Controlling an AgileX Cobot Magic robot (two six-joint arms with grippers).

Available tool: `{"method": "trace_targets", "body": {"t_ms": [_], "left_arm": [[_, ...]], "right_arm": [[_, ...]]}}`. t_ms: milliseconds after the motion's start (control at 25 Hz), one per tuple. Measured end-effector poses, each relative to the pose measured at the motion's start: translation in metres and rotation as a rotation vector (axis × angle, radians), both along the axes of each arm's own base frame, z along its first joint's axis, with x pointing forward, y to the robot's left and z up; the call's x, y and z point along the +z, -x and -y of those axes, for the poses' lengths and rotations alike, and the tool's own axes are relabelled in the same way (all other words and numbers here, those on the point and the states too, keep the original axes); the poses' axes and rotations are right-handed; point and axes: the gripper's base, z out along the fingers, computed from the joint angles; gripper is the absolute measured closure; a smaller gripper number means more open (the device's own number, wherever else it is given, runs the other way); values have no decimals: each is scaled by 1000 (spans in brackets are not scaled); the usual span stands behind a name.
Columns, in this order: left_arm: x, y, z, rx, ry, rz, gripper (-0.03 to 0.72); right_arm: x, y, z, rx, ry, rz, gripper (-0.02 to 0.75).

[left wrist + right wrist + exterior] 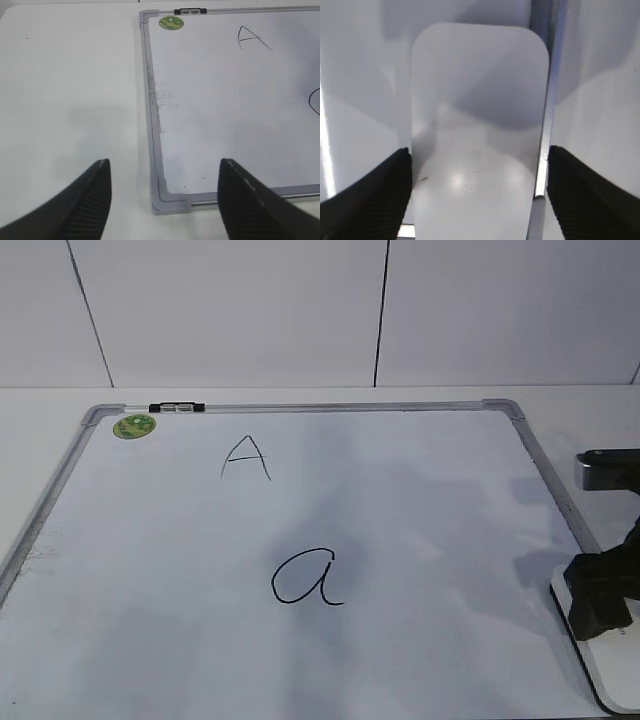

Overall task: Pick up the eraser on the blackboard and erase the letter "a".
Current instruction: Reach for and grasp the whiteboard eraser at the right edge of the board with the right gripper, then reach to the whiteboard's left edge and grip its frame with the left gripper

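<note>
The right gripper (477, 192) has its two black ribbed fingers (375, 195) spread wide, one on each long side of the white, smooth, rounded oblong plastic eraser (479, 125); whether the pads already touch its sides cannot be told, though they sit right at its edges. In the exterior view this gripper (600, 598) stands over the eraser (608, 665), which lies at the right edge of the large white dry-erase blackboard (430, 490) with its grey metal frame, partly over the frame rail.

The left gripper (165, 200) hangs with jaws wide apart and nothing between them, above the near left corner of the board (225, 110), one finger over the bare white table (70, 75).

The handwritten cursive black letter "a" (308, 578) sits near the board's middle, well apart from the eraser. Farther up is a thinner capital "A" (245, 457), and a round green sticker (134, 426) marks the far left corner, beside a small black-and-silver clip (177, 407) on the top rail
</note>
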Motion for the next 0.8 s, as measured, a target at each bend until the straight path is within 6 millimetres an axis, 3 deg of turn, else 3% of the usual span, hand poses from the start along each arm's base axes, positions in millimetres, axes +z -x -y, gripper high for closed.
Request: {"method": "trace_targets", "body": {"t_ms": [800], "left_arm": [[0, 0, 0, 0, 0, 0, 191]], "right_arm": [[-16, -8, -2, -5, 0, -22, 108]]}}
